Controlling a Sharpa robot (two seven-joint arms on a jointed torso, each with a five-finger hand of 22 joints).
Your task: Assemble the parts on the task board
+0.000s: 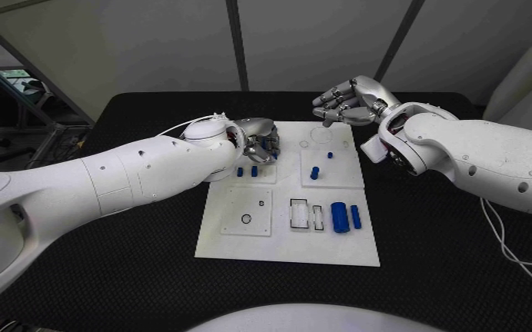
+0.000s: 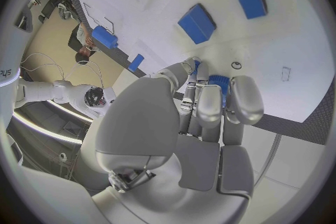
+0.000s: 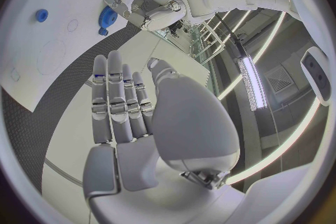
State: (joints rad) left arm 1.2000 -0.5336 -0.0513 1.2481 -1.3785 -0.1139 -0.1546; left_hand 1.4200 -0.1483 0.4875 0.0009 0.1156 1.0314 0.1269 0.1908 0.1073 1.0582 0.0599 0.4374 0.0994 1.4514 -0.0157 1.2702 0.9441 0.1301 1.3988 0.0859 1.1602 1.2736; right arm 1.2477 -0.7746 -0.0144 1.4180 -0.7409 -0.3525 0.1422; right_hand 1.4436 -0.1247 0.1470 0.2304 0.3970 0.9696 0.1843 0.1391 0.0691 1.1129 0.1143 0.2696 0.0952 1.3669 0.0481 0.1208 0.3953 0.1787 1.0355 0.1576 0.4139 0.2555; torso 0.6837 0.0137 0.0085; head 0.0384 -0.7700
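The white task board (image 1: 290, 240) lies in the middle of the black table (image 1: 443, 270). Small blue parts (image 1: 346, 217) sit on it. At its far left corner the left hand (image 1: 257, 139) pinches a blue gear (image 2: 219, 83). The right hand (image 1: 349, 103) hovers over the far edge, fingers apart, holding nothing.

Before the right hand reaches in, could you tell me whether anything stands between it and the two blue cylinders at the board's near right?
Nothing visible does: the right hand hovers open above the board's far edge; bare board and two small blue pegs lie between it and the cylinders.

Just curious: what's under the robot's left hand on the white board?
A blue part shows between the left hand's fingers over the task board. The rest beneath is covered.
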